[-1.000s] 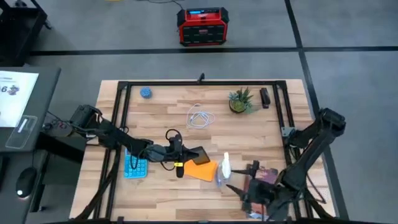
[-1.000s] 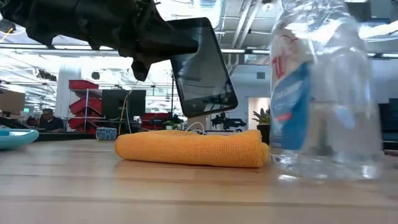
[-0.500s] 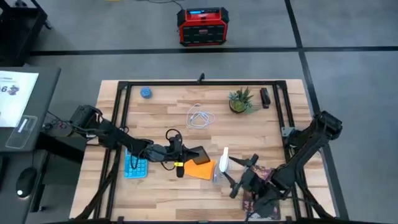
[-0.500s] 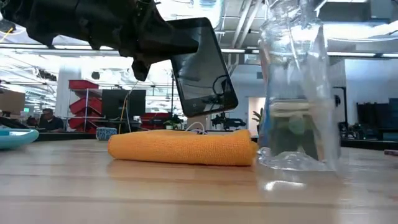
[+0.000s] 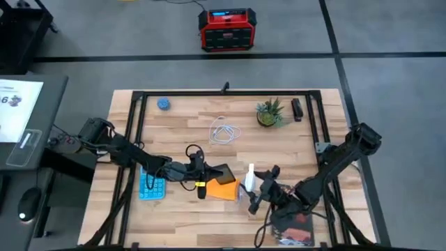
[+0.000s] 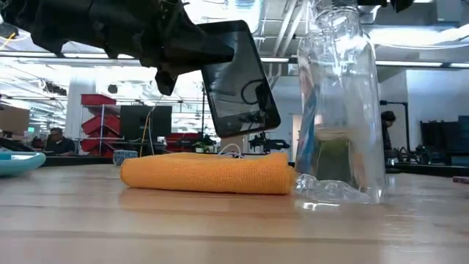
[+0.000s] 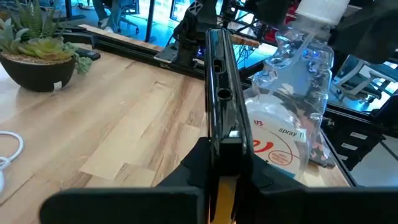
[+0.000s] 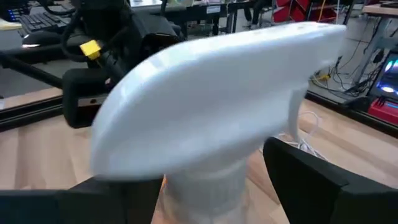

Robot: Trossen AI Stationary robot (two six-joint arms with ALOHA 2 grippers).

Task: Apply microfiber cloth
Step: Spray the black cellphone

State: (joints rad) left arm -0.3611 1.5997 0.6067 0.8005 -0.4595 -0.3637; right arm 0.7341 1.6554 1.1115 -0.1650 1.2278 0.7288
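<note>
The orange-yellow microfiber cloth (image 5: pixel 226 189) lies folded and flat on the table; in the low view its end (image 6: pixel 282 176) meets the base of a clear spray bottle (image 6: pixel 341 103). My left gripper (image 5: pixel 209 174) is shut on a black smartphone (image 6: pixel 238 81) just above the cloth. My right gripper (image 5: pixel 259 188) is open. Its fingers (image 8: pixel 311 177) stand on either side of the bottle's neck, under the white spray head (image 8: pixel 211 93). My left gripper pinches the smartphone by one long side edge between its two fingers, one on each face. The fingers lie level, coming from the table's left. The phone stands on edge, tilted, lifted clear above the cloth. My right gripper: whether its fingers touch the bottle's neck cannot be told.
A blue calculator (image 5: pixel 152 185) lies under my left arm. A potted succulent (image 5: pixel 268 115), a white cable (image 5: pixel 223 131), a small blue object (image 5: pixel 163 104) and a black object (image 5: pixel 297 109) sit toward the far edge. A reddish book (image 5: pixel 296 226) lies under my right arm.
My right gripper has moved from the near right toward the table's left and far edge, up to the spray bottle, with its fingers now around the neck. The bottle has turned and slid toward the cloth. The cloth has shifted a little with it. The phone stays lifted.
</note>
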